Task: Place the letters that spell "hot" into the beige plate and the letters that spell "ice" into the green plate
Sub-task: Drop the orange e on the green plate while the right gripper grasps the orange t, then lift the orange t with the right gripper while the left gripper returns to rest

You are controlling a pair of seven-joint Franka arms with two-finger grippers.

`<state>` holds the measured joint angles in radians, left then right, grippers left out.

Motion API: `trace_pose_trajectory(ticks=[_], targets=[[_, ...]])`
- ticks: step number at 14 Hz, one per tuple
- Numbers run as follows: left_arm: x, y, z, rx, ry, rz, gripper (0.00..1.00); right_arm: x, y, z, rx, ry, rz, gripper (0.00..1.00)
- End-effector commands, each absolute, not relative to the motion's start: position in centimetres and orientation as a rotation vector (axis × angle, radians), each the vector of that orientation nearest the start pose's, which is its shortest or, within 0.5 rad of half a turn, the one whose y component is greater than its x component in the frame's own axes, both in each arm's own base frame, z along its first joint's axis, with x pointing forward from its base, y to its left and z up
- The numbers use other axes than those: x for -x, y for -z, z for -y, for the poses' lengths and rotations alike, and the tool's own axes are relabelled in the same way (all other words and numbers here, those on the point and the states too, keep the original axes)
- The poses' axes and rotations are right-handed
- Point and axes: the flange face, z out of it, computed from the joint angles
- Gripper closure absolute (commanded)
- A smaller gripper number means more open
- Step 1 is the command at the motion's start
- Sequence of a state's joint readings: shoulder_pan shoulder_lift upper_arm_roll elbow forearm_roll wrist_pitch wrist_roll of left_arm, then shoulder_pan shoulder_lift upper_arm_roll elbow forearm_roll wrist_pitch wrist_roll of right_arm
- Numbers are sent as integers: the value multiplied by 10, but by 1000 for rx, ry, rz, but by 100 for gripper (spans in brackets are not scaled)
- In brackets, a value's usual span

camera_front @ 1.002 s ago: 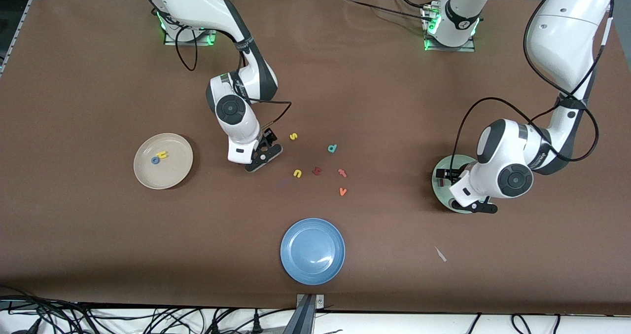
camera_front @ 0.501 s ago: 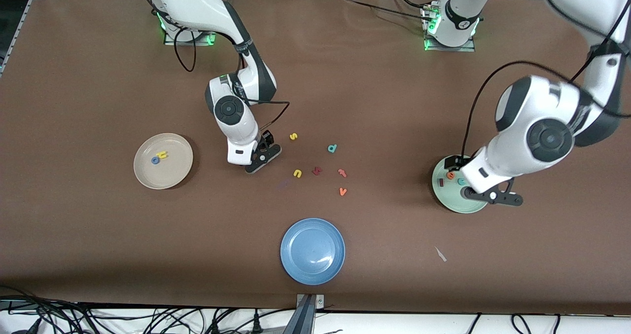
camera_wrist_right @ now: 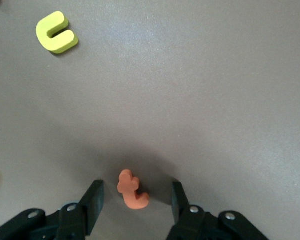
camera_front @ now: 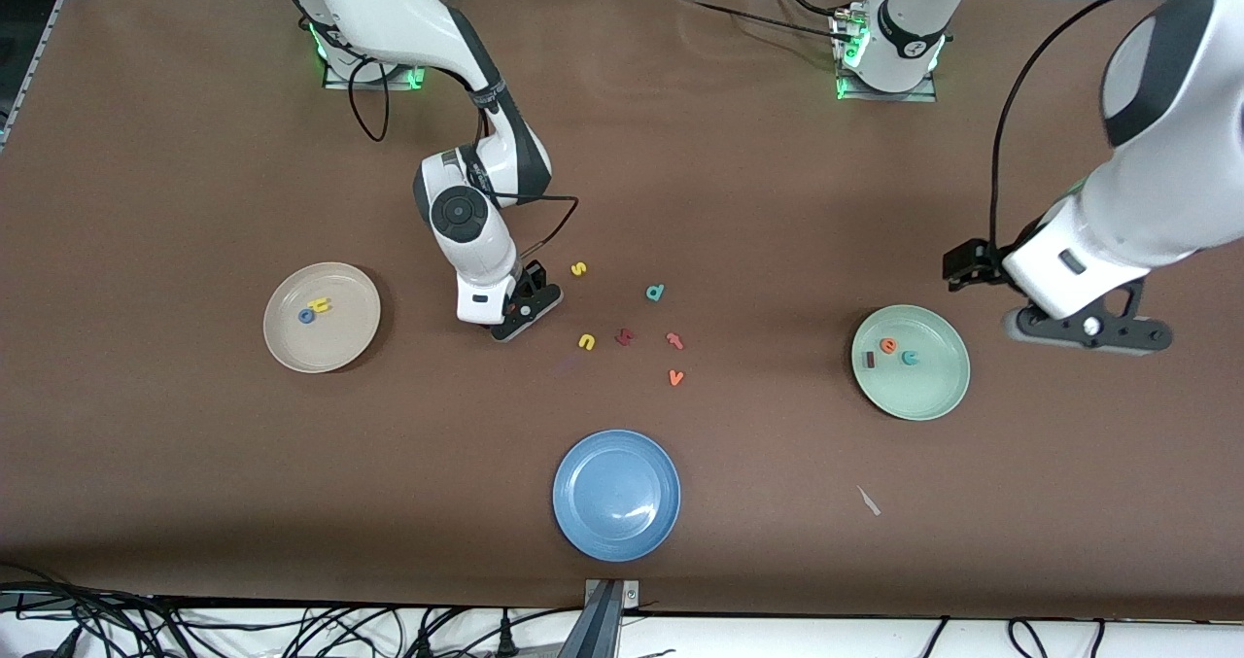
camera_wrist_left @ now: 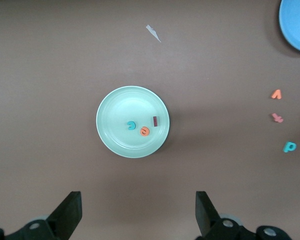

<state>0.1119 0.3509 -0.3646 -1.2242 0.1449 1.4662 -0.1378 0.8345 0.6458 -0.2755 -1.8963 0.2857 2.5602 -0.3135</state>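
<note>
The beige plate (camera_front: 335, 342) holds the yellow h (camera_front: 318, 303) and the blue o (camera_front: 305, 316). In the right wrist view the orange t (camera_wrist_right: 132, 190) lies flat on the table between the fingers (camera_wrist_right: 94, 202) of my right gripper (camera_wrist_right: 135, 200); a gap shows on each side, so it is open around the letter. My right gripper (camera_front: 525, 310) hides that letter in the front view. The green plate (camera_front: 923, 391) (camera_wrist_left: 115, 112) holds the dark red i (camera_front: 870, 344), orange e (camera_front: 888, 345) and teal c (camera_front: 910, 358). Raised beside this plate, my left gripper (camera_front: 1088, 332) (camera_wrist_left: 138, 202) is open and empty.
Loose letters lie mid-table: yellow s (camera_front: 578, 269), yellow n (camera_front: 586, 342) (camera_wrist_right: 56, 32), a dark red letter (camera_front: 625, 336), pinkish-red t (camera_front: 674, 340), teal d (camera_front: 655, 293), orange v (camera_front: 676, 377). A blue plate (camera_front: 616, 495) sits nearer the front camera. A white scrap (camera_front: 868, 501) lies near the green plate.
My left arm has risen off the green plate and drawn back toward its end of the table, uncovering the three letters. My right gripper's fingers have narrowed around the orange t.
</note>
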Motion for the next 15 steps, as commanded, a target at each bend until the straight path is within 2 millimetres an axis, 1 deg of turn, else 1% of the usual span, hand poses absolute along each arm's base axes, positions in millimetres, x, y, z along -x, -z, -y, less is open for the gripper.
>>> trace_pose_trajectory(ticks=[1,2,3,4,5,6,7,8,9,10,11,13,15], targets=[[-609,-593,69,3125,-96,-32,0,-536,-171,-340,2932,102,1060,51],[-605,-593,57,3152,-58,15,0,-534,-170,-342,2935,98,1050,57],[-595,-601,38,3166,40,82,0,-532,-170,-345,2931,101,1056,61],[-580,-607,30,3172,146,111,0,-532,-170,-345,2931,101,1056,65],[-569,-606,29,3171,198,114,0,-532,-171,-346,2931,103,1054,67],[-564,-598,29,3170,174,107,0,-532,-171,-346,2931,105,1054,70],[-559,-603,28,3169,182,78,0,-532,-171,-346,2934,105,1045,71],[-552,-605,28,3163,183,-43,0,-532,-171,-346,2934,105,1045,76],[-548,-603,30,3155,165,-174,0,-532,-171,-346,2934,105,1045,80],[-548,-605,27,3150,161,-221,0,-533,-171,-346,2933,107,1045,84],[-547,-605,27,3151,151,-219,0,-533,-172,-347,2933,109,1041,91],[-550,-602,21,3159,65,-199,0,-536,-179,-349,2931,117,994,97],[-556,-601,17,3163,45,-178,0,-541,-191,-351,2930,71,958,98]])
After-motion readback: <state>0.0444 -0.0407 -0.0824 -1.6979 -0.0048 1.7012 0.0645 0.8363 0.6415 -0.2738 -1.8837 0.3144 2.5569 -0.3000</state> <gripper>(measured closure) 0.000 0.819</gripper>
